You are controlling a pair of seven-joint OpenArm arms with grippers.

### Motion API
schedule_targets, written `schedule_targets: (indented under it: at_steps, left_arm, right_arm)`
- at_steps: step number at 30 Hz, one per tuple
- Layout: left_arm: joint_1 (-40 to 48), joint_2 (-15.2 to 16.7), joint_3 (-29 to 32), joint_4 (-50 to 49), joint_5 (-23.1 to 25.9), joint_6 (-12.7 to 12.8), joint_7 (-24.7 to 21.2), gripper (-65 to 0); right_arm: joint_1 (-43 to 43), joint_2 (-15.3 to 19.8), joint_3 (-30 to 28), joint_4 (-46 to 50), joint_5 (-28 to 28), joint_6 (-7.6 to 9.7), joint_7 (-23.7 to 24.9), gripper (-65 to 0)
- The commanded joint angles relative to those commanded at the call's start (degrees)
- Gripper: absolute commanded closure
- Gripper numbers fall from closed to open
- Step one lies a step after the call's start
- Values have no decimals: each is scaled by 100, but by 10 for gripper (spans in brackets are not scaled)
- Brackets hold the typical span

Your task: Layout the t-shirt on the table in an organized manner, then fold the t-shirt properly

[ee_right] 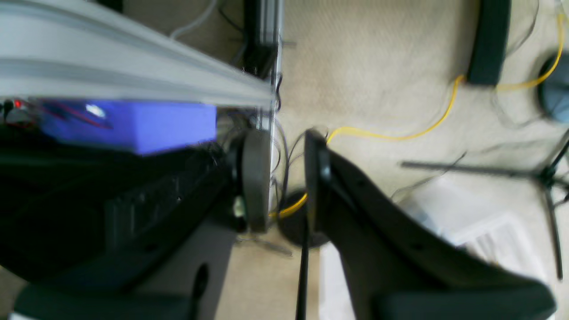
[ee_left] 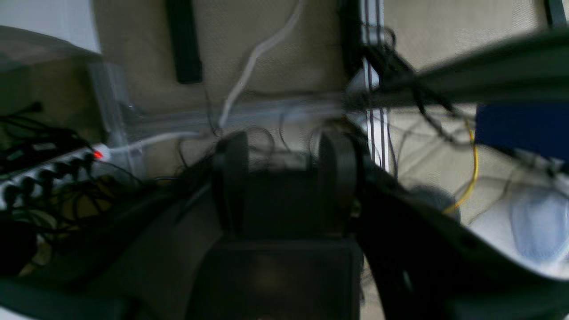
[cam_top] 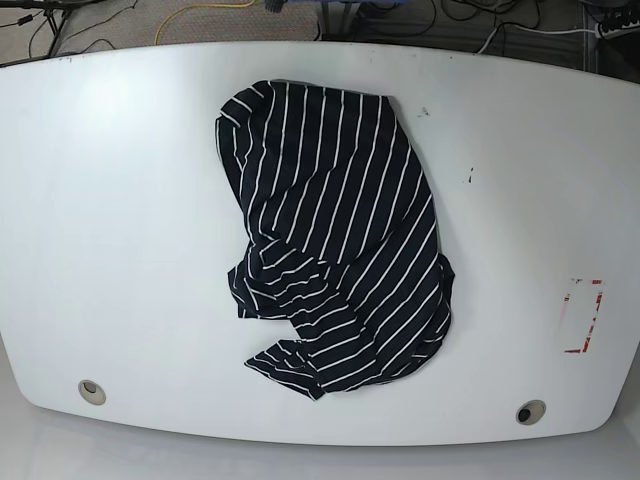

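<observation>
Base view is looking down on the large white smooth table [cam_top: 120, 220] with rounded corners, where the soft black t-shirt [cam_top: 335, 240] with thin white stripes is lying in a crumpled heap near the middle. Its long axis is running from the table's far edge toward the near edge, leaning slightly toward this view's right as it comes nearer. The far part is lying fairly flat, while the near part is bunching into overlapping folds; which end is the collar cannot be told. Two round metal grommet holes are sitting by the near edge, one [cam_top: 92, 391] at the view's left and one [cam_top: 530, 412] at its right, and a red-and-white tape rectangle [cam_top: 582, 316] is sitting well apart from the shirt on the right. Neither arm is appearing in this view.

The left wrist camera is showing the dark left gripper [ee_left: 284, 155] blurred, its jaws standing apart with nothing between them, over beige carpet [ee_left: 284, 58] and tangled cables. The right wrist camera is showing the dark right gripper [ee_right: 284, 178] with its jaws likewise parted and empty, a yellow cable [ee_right: 400, 133] trailing across the carpet beyond its fingertips. The shirt is lying outside both wrist views.
</observation>
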Motion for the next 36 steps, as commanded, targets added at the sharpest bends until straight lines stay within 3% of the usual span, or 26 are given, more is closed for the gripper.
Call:
schedule_targets:
  at_steps: [4,14,25,32,36]
  left_arm:
    - [422,-35,-141,668,-554,0,0,-242]
    - [1116,0,-536,1969,-923,0,9,-242]
    - [1169,-35,-721,2796,-905,0,18,-242]
    - [642,-62,-721,2901,-905,0,18,-244]
    - [369,-316,-677,2884,-914,0,18,-282]
  right_arm:
    - [-422,62,-114,800,167,0,-88,-130]
    - [-782,132,-202,2066,554,35,-765,-130]
    - [-255,97,-97,2136,554,35,-756,-130]
    - [360,79,-18,2136,563,35,-756,-130]
    - [712,79,-18,2136,563,9,-756,-130]
